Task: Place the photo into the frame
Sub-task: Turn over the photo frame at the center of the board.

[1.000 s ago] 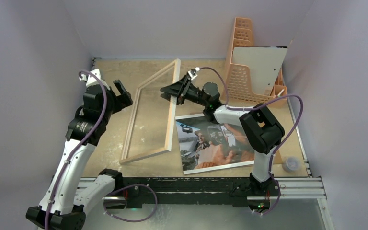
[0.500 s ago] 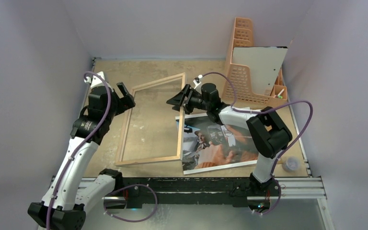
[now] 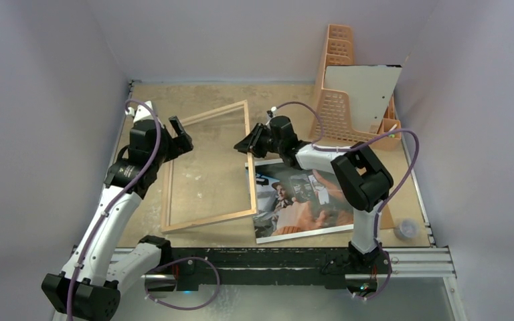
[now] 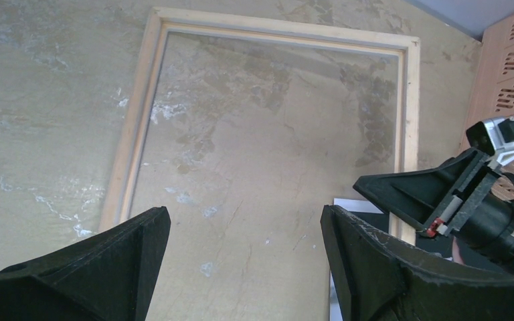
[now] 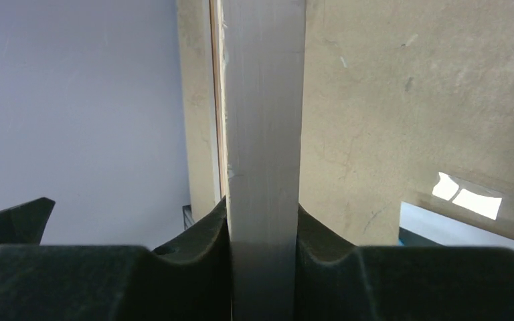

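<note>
The frame (image 3: pixel 167 194) is held at a tilt above the table's left half, light wood rim up, with table showing through its glass. My right gripper (image 3: pixel 247 144) is shut on its right rail (image 5: pixel 264 100) near the middle, a jaw pressed to each side. The photo (image 3: pixel 301 200) lies face up just right of the frame, its left edge at or under that rail. My left gripper (image 3: pixel 179 137) hovers open over the frame's far left corner with nothing in it. In the left wrist view, the frame (image 4: pixel 411 120) and a white corner of the photo (image 4: pixel 351 202) sit beyond the wide-apart fingers (image 4: pixel 244 221).
An orange slotted rack (image 3: pixel 338 73) stands at the back right with a pale board (image 3: pixel 361 93) leaning in it. A small clear cup (image 3: pixel 405 229) sits at the front right corner. Grey walls close in on the left, back and right.
The frame has swung down from standing tilted on its left rail to a lower tilt. My right gripper followed its right rail down. My left arm moved closer to the frame's far left corner.
</note>
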You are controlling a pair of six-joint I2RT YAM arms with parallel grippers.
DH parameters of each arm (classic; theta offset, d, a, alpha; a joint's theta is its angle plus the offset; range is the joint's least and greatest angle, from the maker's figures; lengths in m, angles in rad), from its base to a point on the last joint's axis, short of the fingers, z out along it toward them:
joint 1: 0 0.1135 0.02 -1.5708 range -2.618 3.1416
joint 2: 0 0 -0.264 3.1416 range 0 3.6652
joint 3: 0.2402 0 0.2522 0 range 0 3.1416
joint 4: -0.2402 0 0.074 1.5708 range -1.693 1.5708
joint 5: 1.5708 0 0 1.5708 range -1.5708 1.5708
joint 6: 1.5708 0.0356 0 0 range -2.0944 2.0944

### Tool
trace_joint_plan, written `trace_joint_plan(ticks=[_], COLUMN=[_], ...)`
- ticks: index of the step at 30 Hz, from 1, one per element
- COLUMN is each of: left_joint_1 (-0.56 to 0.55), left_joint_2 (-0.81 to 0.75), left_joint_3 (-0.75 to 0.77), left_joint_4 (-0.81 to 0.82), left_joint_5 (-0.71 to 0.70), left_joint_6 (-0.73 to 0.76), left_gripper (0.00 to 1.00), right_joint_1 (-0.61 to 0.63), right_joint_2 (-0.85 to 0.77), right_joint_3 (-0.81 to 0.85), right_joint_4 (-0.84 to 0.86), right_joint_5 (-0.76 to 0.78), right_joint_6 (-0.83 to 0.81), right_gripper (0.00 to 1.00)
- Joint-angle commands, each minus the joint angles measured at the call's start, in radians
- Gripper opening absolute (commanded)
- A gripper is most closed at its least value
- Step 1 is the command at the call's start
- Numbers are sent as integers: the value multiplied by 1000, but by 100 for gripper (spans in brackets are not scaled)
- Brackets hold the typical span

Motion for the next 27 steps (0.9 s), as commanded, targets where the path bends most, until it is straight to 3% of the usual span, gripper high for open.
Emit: trace_joint_plan(ticks=[1, 6, 12, 14, 18, 21, 27], left_joint_1=[4, 4, 4, 4, 4, 4, 4], left_joint_2=[4, 3, -2, -3, -4, -3, 5], left_joint_3=[-6, -11, -14, -14, -22, -24, -18], left_joint_4=[38, 33, 26, 23, 22, 24, 26], left_joint_5=[22, 25, 17, 17, 16, 19, 55], left_joint_6=[-7, 0, 5, 6, 12, 18, 30], left_gripper=[87, 87, 87, 87, 87, 87, 87], right_joint_1=[33, 71, 126, 136, 148, 149, 148], right_joint_2=[33, 124, 225, 246, 254, 252, 240], right_joint_3=[43, 121, 241, 271, 298, 307, 341], right_joint_4=[145, 181, 107, 64, -17, -53, -203], right_joint_5=[73, 123, 181, 189, 217, 226, 231], right_joint_6=[107, 161, 157, 140, 85, 39, -65], right_gripper=[24, 20, 21, 27, 55, 69, 74])
